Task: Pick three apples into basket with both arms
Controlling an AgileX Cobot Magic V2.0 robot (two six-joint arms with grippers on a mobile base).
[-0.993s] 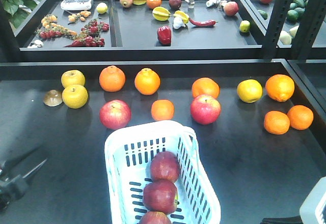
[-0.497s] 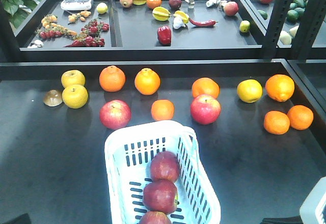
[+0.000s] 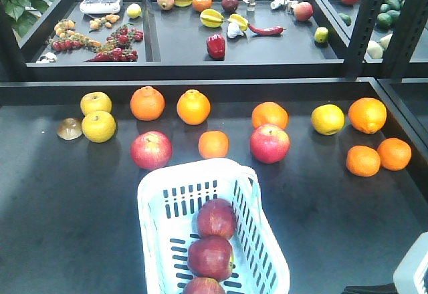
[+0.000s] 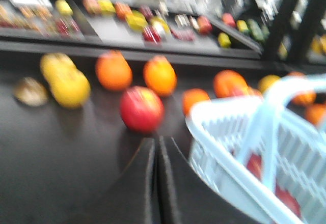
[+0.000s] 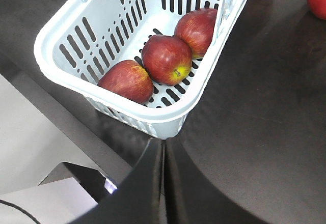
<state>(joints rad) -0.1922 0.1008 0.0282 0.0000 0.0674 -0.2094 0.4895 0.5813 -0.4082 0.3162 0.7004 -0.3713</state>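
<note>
Three dark red apples lie in a row inside the pale basket [image 3: 152, 197] at the front of the table: one [image 3: 216, 218], a second [image 3: 210, 257] and a third [image 3: 202, 286]. The right wrist view shows the same apples [image 5: 166, 58] in the basket [image 5: 168, 122]. My right gripper [image 5: 163, 141] is shut and empty, just off the basket's near corner. My left gripper [image 4: 156, 140] is also shut and empty. It sits left of the basket [image 4: 219, 132] in a blurred view. Only the right gripper appears in part in the front view.
Two lighter red fruits [image 3: 151, 150] [image 3: 269, 143] lie on the dark table beyond the basket, among oranges [image 3: 213, 144] and yellow fruits [image 3: 98, 126]. A raised shelf [image 3: 200, 67] with produce stands behind. The table's front edge [image 5: 61, 117] runs close under my right gripper.
One second ago my left gripper showed at the lower left of the front view. It has drawn back out of that view. The basket and the fruit have not moved.
</note>
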